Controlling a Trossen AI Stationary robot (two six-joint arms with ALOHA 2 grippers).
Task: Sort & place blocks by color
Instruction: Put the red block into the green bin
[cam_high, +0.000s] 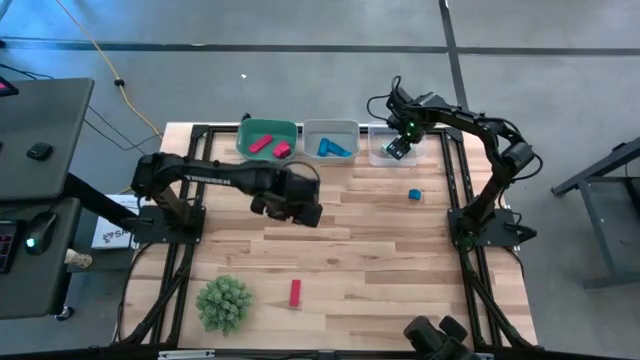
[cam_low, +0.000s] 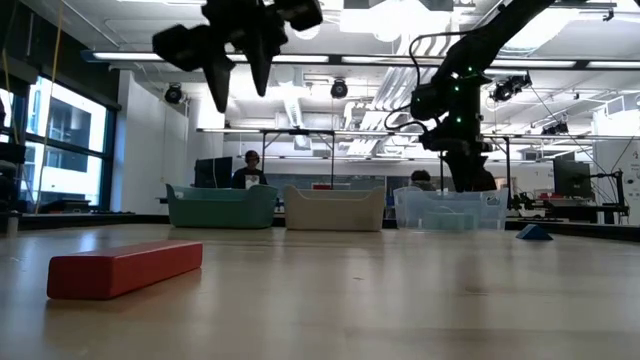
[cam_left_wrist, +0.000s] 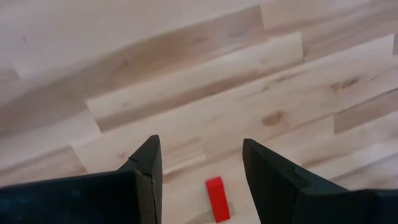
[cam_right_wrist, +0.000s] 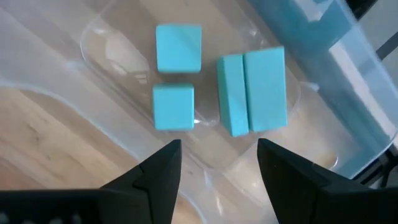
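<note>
A red bar block (cam_high: 295, 292) lies flat on the table near its near edge; it also shows in the low view (cam_low: 125, 268) and the left wrist view (cam_left_wrist: 217, 198). My left gripper (cam_high: 305, 212) hangs open above the table's middle, holding nothing, with the red bar ahead of its fingers (cam_left_wrist: 199, 168). A blue block (cam_high: 414, 194) rests on the table right of centre. My right gripper (cam_high: 400, 148) is open over the clear bin (cam_high: 388, 143); several teal blocks (cam_right_wrist: 221, 87) lie on that bin's floor. Red blocks (cam_high: 268, 146) lie in the green bin, blue blocks (cam_high: 335, 148) in the grey bin.
Three bins stand in a row along the far edge: green (cam_high: 267, 139), grey (cam_high: 331, 139) and clear. A green spiky ball (cam_high: 224, 302) sits at the near left, beside the red bar. Bare wood lies between the bins and the near edge.
</note>
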